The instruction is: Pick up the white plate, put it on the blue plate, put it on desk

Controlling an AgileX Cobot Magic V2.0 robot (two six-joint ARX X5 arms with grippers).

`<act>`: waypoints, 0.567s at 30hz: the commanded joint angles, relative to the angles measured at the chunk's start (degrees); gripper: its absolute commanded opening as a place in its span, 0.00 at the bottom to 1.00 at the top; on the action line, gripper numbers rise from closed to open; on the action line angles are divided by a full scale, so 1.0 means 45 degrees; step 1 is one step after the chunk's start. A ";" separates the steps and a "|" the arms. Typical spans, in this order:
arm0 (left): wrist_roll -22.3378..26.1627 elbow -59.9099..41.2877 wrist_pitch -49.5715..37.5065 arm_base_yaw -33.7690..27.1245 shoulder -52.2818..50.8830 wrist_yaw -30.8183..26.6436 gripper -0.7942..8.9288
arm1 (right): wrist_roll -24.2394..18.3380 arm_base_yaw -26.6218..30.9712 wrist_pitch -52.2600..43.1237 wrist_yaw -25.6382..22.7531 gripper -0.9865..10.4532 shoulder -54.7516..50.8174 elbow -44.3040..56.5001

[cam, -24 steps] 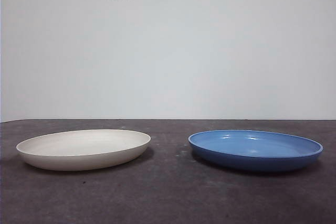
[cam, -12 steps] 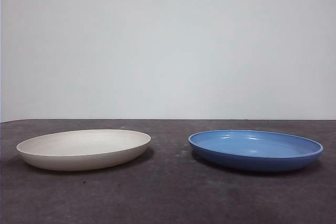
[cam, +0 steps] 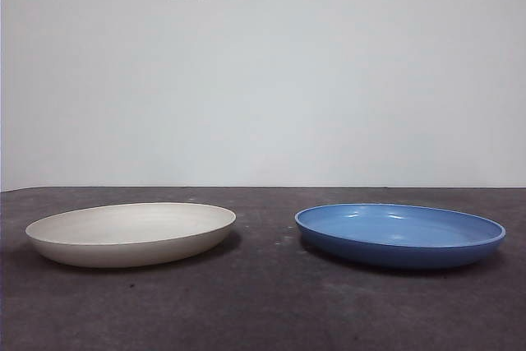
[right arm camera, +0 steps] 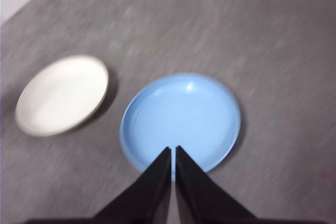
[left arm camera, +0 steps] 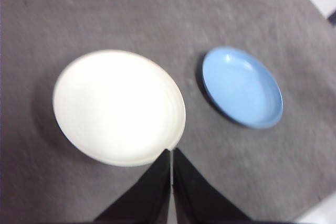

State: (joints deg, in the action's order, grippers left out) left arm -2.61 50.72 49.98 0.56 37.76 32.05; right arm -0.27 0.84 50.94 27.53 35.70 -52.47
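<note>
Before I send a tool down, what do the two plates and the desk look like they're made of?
White plate: matte cream, faint concentric rings, no shine; maybe unglazed ceramic or fibre composite, I can't tell which. Blue plate: glossy, with bright highlights inside; glazed ceramic or smooth plastic. Desk: dark grey, mottled, matte; looks like a mat or rough laminate.

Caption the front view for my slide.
White plate and blue plate apart on the desk, no gripper in view.

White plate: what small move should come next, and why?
Probably open the left gripper and lower it to the white plate's near rim. Its jaws are shut, high and short of that plate, which lies flat on the desk, apart from the blue plate.
</note>
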 commanded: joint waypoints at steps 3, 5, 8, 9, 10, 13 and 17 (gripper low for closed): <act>0.0874 0.0301 0.0661 0.0486 0.0306 0.0165 0.09 | -0.0806 -0.0593 0.1258 0.0223 0.09 0.0840 -0.0199; 0.0903 0.0301 0.0763 0.0612 0.0355 0.0165 0.09 | -0.0937 -0.0816 0.1608 0.0214 0.09 0.1083 -0.0199; 0.0899 0.0301 0.0617 0.0699 0.0355 0.0165 0.09 | -0.0962 -0.1073 0.1666 0.0219 0.09 0.1297 -0.0199; 0.0899 0.0301 0.0588 0.0704 0.0345 0.0165 0.09 | -0.0962 -0.1117 0.1666 0.0214 0.09 0.1302 -0.0199; 0.0899 0.0301 0.0593 0.0704 0.0340 0.0165 0.09 | -0.0952 -0.1151 0.1651 0.0214 0.09 0.1307 -0.0199; 0.0763 0.0301 0.0607 0.0704 0.0345 0.0165 0.14 | -0.0937 -0.1185 0.1656 0.0214 0.10 0.1282 -0.0199; 0.0719 0.0301 0.0607 0.0704 0.0345 0.0160 0.40 | -0.0826 -0.1185 0.1647 0.0214 0.32 0.1282 -0.0199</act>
State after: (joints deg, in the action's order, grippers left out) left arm 0.54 50.74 53.39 3.62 39.00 32.56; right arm -3.88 -4.40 58.87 28.34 41.23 -52.47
